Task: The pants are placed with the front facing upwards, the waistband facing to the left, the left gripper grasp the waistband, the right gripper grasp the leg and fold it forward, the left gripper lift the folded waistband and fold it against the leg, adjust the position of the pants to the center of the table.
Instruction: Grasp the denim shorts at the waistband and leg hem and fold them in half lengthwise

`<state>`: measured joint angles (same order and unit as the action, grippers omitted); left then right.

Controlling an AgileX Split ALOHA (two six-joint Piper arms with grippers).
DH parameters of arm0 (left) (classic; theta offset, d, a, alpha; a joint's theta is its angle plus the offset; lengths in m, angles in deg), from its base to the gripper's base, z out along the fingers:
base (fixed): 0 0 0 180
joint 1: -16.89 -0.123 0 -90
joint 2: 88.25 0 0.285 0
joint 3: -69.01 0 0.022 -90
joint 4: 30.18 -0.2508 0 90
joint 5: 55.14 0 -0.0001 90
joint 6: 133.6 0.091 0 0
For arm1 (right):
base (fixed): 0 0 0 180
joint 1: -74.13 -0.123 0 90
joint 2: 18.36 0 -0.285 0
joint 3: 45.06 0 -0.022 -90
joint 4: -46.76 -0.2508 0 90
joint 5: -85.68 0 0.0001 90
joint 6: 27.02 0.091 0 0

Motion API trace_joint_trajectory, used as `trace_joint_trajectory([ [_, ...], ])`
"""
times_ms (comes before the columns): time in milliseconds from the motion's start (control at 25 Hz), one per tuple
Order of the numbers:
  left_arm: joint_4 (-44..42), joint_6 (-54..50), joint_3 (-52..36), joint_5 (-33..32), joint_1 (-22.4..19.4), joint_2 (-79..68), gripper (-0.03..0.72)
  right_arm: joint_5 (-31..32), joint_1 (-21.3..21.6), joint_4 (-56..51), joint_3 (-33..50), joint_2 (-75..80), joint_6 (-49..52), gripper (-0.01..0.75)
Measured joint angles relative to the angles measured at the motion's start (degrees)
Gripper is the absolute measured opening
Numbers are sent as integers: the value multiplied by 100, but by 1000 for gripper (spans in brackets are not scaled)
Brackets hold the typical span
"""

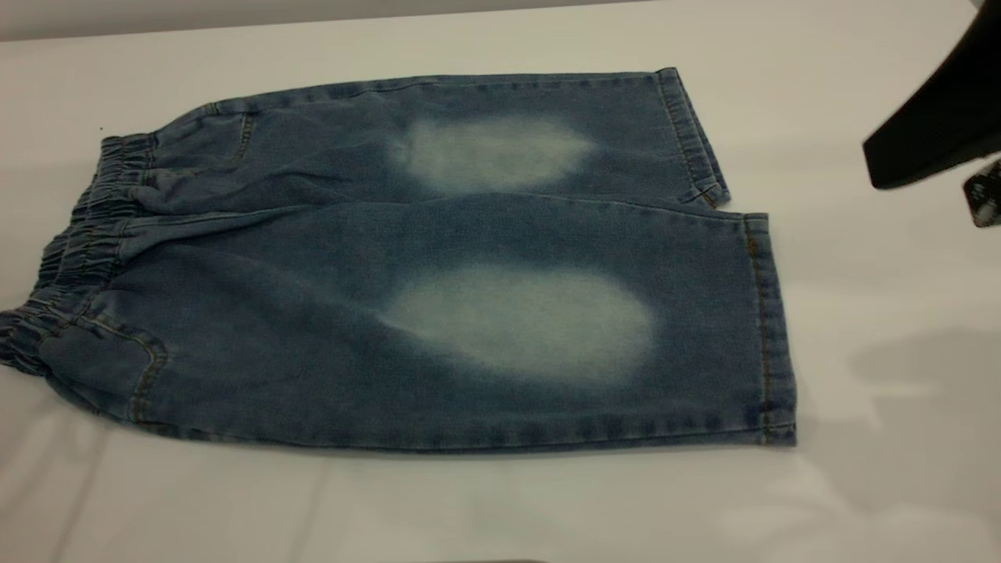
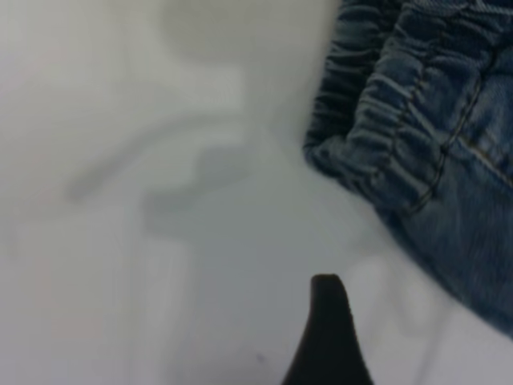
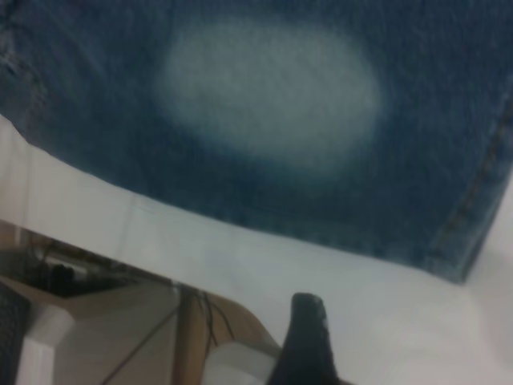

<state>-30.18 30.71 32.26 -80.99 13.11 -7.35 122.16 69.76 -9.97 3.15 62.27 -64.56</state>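
The blue denim pants [image 1: 469,258] lie flat on the white table [image 1: 876,485], front up, with both legs pointing right. Their gathered waistband [image 1: 86,227] is at the left. My left gripper [image 2: 393,337] hangs over bare table just off a corner of the waistband [image 2: 377,120]. It is open and holds nothing; one black fingertip [image 2: 327,321] shows. My right gripper [image 3: 361,337] is open too, above the table beside the near leg [image 3: 272,88] and its hem [image 3: 481,200], not touching. A black part of the right arm [image 1: 938,125] enters at the upper right.
The right wrist view shows the table's front edge [image 3: 120,233] close to the near leg, with wooden furniture and cables [image 3: 160,321] below it. Bare white tabletop surrounds the pants, widest to the right and front.
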Motion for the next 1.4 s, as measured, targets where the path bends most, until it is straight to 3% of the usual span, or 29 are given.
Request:
trace_joint_trajectory([
  [1160, 294, -531, 303, 991, -36, -1909, 494, -188, 0, -269, 0, 25, -228, 512],
  [1320, 301, -500, 313, 1100, -36, -2065, 435, -193, 0, -269, 0, 25, -228, 512],
  [1400, 301, -424, 318, 1123, -36, -2117, 365, -193, 0, -269, 0, 25, -228, 512],
])
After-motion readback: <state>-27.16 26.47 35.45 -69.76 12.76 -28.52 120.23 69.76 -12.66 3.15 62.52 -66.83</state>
